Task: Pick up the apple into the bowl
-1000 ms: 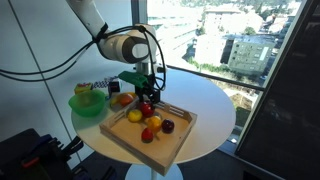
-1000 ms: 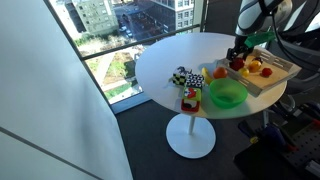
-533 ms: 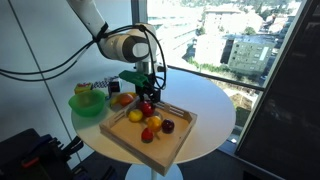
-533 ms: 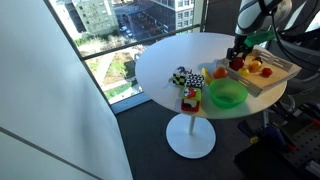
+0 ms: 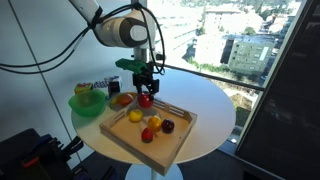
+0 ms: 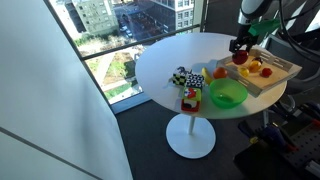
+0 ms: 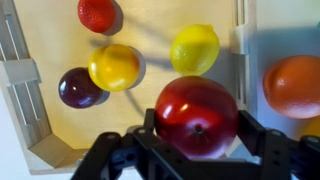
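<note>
Jaws pinching the apple [image 7: 196, 115] above the tray [image 5: 125, 147], the arm should carry it level across the worktop [image 5: 210, 100], releasing low, centred over the bowl [image 5: 88, 104].

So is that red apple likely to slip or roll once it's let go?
The apple looks glossy and round, so it might slip, though the gripper clamps both sides. Released, it would probably roll; the walled green bowl should contain it.
</note>
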You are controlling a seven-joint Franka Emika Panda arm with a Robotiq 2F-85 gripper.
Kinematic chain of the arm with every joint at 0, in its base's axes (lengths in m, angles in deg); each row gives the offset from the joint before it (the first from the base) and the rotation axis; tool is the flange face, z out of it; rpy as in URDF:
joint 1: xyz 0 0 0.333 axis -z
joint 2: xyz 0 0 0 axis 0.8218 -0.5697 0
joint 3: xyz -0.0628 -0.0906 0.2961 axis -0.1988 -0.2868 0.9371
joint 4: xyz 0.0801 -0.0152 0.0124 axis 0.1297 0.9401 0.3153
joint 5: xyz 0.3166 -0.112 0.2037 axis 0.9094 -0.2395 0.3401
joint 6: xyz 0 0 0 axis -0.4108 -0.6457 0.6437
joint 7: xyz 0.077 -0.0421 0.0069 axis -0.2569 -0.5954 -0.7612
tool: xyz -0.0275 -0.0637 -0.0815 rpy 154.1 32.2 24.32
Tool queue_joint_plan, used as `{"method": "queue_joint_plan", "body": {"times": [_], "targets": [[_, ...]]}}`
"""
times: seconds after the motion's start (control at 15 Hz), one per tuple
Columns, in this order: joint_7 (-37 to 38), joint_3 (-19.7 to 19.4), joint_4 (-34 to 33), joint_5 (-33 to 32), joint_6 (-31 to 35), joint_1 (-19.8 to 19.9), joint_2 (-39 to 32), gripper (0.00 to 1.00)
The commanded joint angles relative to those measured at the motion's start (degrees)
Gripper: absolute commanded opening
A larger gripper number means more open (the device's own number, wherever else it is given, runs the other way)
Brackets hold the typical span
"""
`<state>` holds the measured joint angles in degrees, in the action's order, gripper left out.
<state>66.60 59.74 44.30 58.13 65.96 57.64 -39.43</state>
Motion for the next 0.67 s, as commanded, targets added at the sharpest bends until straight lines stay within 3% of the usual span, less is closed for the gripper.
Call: {"method": "queue_joint_plan", "body": {"times": [0.0, 0.6], "targets": [[1.4, -0.2, 1.6, -1.9, -3.7, -1.0, 5.2, 0.56], [-1.1, 2.6, 4.8, 0.4, -9.8, -1.9, 14.5, 0.56]]}}
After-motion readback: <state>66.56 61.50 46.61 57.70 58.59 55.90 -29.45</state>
